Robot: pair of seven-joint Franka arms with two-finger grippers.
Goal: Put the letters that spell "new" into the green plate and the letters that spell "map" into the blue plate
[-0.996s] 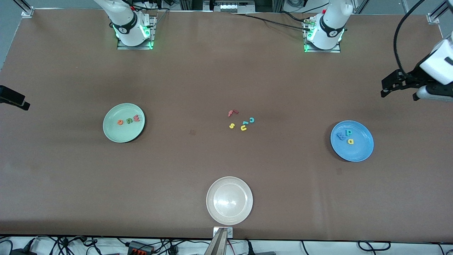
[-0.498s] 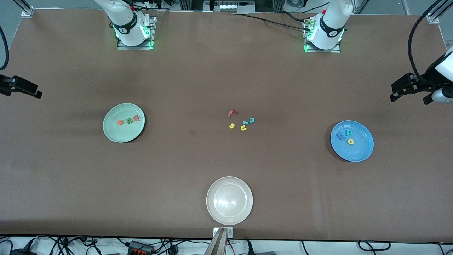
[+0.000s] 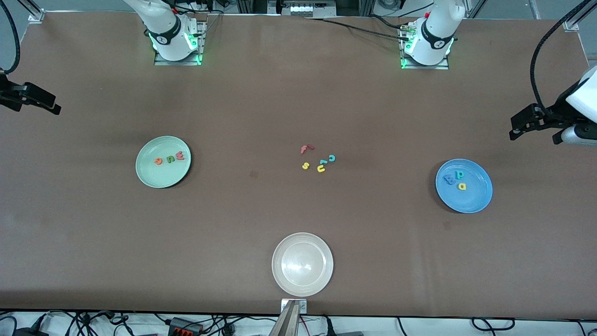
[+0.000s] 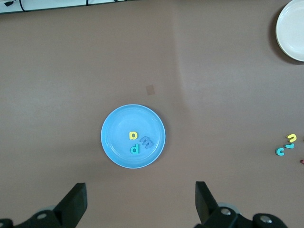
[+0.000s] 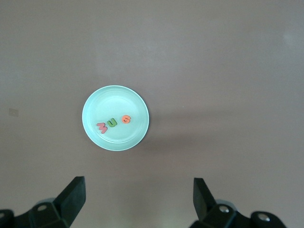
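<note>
The green plate [image 3: 158, 179] holds the orange e [image 3: 158, 161], olive n [image 3: 170, 158] and red-pink w [image 3: 180, 156]. The right wrist view shows this green plate [image 5: 114, 99] from high above. My right gripper [image 3: 57, 105] hangs open and empty over bare table at the right arm's end, its fingers wide apart around the gripper's middle [image 5: 137, 183]. The blue plate [image 3: 471, 200] holds the blue m [image 3: 449, 179], teal p [image 3: 460, 175] and yellow a [image 3: 462, 186]. My left gripper [image 3: 513, 126] is open and empty over the left arm's end, above that blue plate [image 4: 114, 142].
Loose letters lie mid-table: a red f [image 3: 305, 149], a teal c [image 3: 331, 157], a yellow s [image 3: 305, 165] and a yellow u [image 3: 321, 169]. A whitish plate [image 3: 302, 284] sits near the table's front edge.
Both grippers have drifted a little over their ends of the table, the right one toward the middle. Plates and letters have not moved.
</note>
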